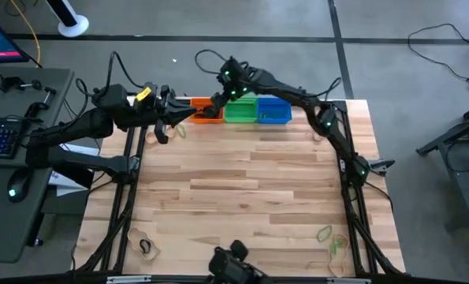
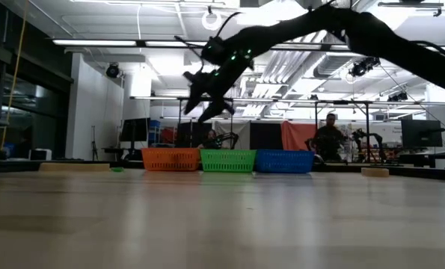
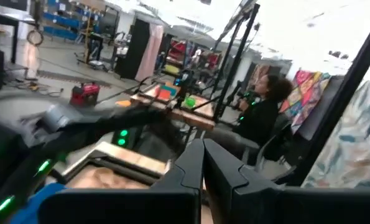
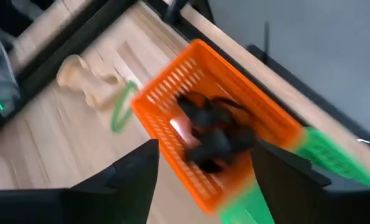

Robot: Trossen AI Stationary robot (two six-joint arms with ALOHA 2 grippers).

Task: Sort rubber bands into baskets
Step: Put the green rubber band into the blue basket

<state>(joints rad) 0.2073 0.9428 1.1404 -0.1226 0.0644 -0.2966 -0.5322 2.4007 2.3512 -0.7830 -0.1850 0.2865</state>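
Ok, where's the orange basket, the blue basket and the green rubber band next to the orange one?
orange basket (image 4: pixel 247 99), right wrist view, on its far rim.
blue basket (image 2: pixel 284 161), low view, on its front wall.
green rubber band (image 4: pixel 121 109), right wrist view, on the loop's strand.

The high view looked straight down on the whole table (image 1: pixel 242 197), the orange basket (image 1: pixel 205 115) lying at its far edge. The low view sat at table-top level, well back from the orange basket (image 2: pixel 170 159), facing it and the room behind. The right wrist view looked down from close above the orange basket (image 4: pixel 222 143). The left wrist view faced away, level, towards a seated person (image 3: pixel 259 118).
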